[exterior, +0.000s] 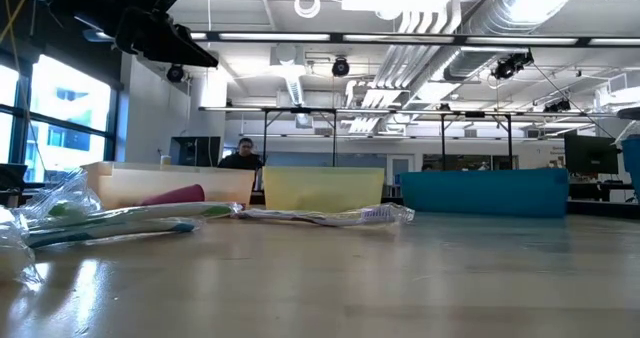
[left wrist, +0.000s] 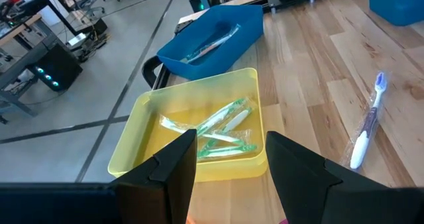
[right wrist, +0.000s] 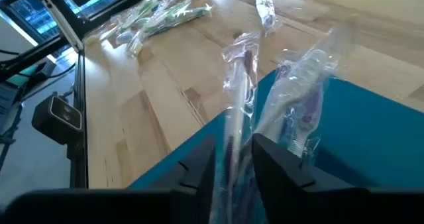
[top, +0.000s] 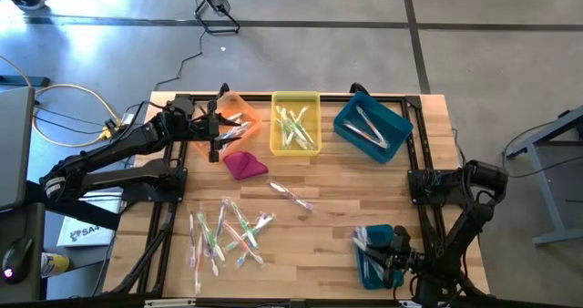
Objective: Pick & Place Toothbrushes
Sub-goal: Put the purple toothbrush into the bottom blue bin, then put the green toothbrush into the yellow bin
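Risk sits lower right: my right gripper (right wrist: 233, 159) pinches a wrapped toothbrush (right wrist: 240, 85) above the teal bin (top: 375, 253) and could snag the wrapper, while my left gripper (left wrist: 228, 164) hangs released by the orange bin (top: 232, 117)

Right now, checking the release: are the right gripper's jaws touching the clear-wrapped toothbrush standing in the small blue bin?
Cannot tell. In the right wrist view the wrapped toothbrush runs down between the right gripper jaws, but neither contact nor gap shows plainly.
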`<state>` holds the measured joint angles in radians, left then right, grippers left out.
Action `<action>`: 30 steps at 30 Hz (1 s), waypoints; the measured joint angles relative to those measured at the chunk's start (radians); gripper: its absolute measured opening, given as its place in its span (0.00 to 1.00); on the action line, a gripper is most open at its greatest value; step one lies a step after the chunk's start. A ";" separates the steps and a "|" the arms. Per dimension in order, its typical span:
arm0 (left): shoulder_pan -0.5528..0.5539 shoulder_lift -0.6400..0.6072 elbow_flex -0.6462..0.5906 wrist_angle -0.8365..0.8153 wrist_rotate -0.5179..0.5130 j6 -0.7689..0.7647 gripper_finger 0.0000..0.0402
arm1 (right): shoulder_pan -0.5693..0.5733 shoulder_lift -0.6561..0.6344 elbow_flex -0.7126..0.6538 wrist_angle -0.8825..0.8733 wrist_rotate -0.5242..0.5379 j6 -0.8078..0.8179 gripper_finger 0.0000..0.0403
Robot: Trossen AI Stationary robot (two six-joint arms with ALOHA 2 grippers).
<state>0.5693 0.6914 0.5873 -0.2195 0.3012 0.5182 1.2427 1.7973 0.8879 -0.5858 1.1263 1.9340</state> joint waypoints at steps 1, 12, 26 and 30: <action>0.000 0.000 0.000 0.000 0.000 0.000 0.44 | 0.000 0.000 0.000 -0.001 0.000 -0.005 0.25; 0.000 0.000 0.000 0.000 0.000 0.000 0.44 | 0.000 -0.125 0.000 -0.114 0.004 -0.069 0.28; 0.000 0.000 0.000 0.000 -0.008 0.000 0.44 | -0.017 -0.365 0.000 -0.116 0.075 -0.429 0.24; 0.000 0.000 0.000 0.000 -0.012 0.000 0.44 | -0.069 -0.408 0.000 -0.116 0.092 -0.540 0.24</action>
<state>0.5690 0.6914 0.5873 -0.2195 0.2890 0.5182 1.1734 1.3895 0.8878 -0.7021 1.2187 1.3939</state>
